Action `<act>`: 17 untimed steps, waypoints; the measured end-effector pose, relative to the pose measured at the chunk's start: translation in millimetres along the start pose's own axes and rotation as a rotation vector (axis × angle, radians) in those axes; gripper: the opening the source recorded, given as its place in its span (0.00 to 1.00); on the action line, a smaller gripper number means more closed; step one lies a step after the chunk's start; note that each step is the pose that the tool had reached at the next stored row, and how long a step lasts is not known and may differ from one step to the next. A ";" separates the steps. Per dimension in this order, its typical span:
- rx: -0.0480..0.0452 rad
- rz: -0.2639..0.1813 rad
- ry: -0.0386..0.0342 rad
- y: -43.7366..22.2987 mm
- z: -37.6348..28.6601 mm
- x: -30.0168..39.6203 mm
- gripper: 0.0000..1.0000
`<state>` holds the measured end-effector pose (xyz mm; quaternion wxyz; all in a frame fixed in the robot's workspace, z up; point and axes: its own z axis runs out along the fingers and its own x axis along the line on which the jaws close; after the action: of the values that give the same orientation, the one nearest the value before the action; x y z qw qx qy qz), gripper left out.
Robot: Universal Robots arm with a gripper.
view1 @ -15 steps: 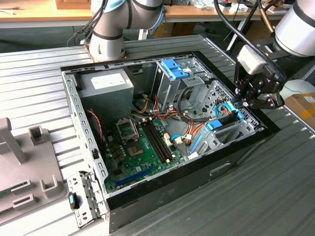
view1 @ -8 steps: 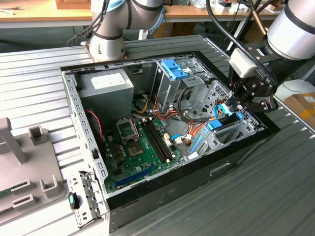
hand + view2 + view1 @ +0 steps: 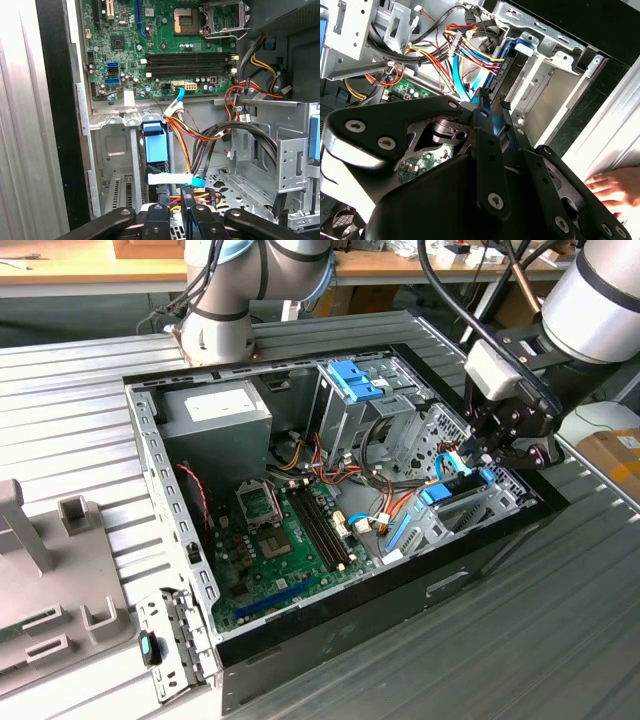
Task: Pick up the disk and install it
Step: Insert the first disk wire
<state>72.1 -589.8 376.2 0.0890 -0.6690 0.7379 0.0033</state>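
The disk (image 3: 447, 498) is seated upright in the bay of the computer case (image 3: 480, 550), beside the motherboard (image 3: 290, 540). The tool (image 3: 478, 462), fingers slightly apart with nothing gripped, is held just above the disk. A hand (image 3: 615, 186) beside the case is recorded in the second wrist view.

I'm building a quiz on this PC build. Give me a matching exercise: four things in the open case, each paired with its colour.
Things:
1. power supply
2. motherboard
3. disk bracket
4. computer case outer wall

Colours:
A. green
B. light blue
C. black
D. grey with white label

Pairs: 1-D, 2-A, 3-B, 4-C
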 end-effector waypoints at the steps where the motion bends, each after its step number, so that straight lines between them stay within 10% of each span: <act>1: 0.0000 0.000 0.0001 0.0 0.0 0.0 0.24; 13: -0.0055 -0.002 0.0242 -1.5 0.8 -0.8 0.24; 15: -0.0358 0.001 0.0274 -1.9 1.0 -0.9 0.24; 17: -0.0370 0.002 0.0277 -1.8 0.9 -0.9 0.24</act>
<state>74.2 -589.0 375.6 0.0664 -0.6700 0.7394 0.0078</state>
